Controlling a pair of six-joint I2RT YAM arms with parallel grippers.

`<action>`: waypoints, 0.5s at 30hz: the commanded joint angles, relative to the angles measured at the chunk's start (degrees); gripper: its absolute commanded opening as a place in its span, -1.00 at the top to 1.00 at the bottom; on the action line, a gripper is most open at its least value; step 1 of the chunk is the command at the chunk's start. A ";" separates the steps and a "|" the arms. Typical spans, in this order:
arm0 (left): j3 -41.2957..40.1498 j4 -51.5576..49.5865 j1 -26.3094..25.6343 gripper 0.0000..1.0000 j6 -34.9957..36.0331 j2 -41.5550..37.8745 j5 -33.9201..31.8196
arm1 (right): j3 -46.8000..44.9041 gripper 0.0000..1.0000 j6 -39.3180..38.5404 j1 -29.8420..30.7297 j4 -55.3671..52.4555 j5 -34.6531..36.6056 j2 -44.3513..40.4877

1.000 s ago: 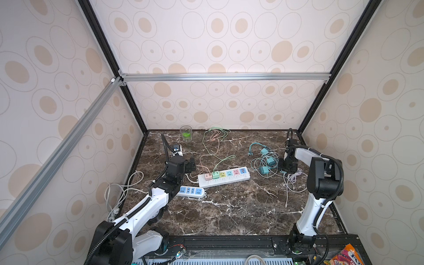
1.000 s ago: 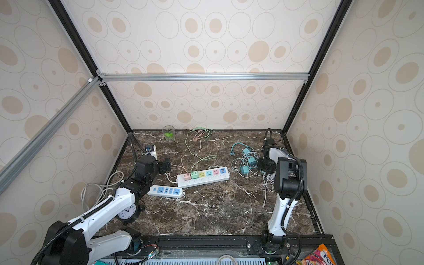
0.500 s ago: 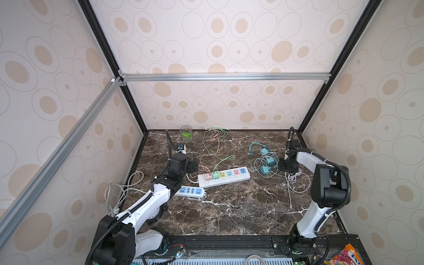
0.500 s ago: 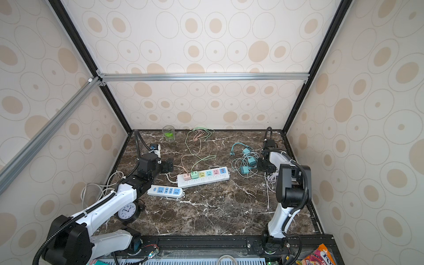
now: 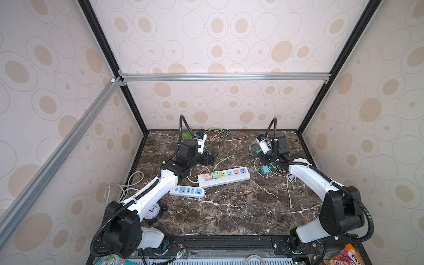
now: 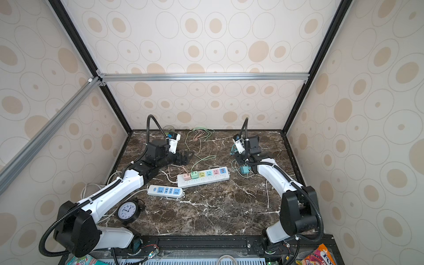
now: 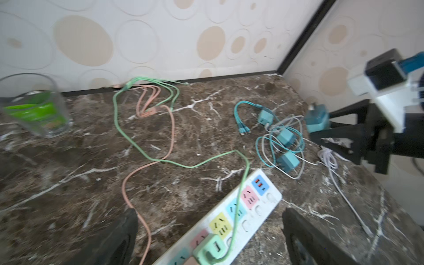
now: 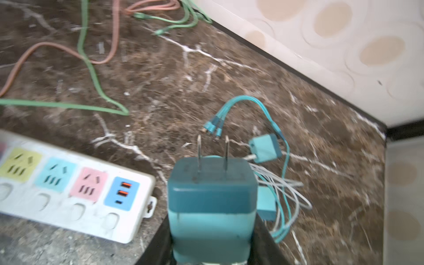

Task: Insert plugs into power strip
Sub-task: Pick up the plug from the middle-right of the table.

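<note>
My left arm lies low and stretched out. Its left claw (image 5: 212,158) is spread wide and empty, held level above the counter (image 5: 229,213) just beyond the power strip (image 5: 223,181) at its occupied end. There the green plug (image 5: 215,175) and the pink plug (image 5: 208,176) sit in their sockets. My right arm bends forward from its base with the wrist tipped down. The right claw (image 8: 213,250) is clamped narrow on a teal plug (image 8: 212,183), which hangs off the counter past the strip's blue USB end with its prongs sticking out beyond the fingertips. Three spare teal plugs (image 7: 285,137) lie in a tangle of cables off that same end of the strip. Against a second ago, the left claw has shifted along the far side of the strip toward its middle. The right arm's elbow has sunk lower and farther from the strip, while its claw has come nearer the strip with the plug
</note>
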 commanded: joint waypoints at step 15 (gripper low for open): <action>-8.16 34.13 -0.77 -0.62 -24.98 0.82 20.55 | -4.45 0.67 -9.77 12.04 13.00 -13.76 -2.76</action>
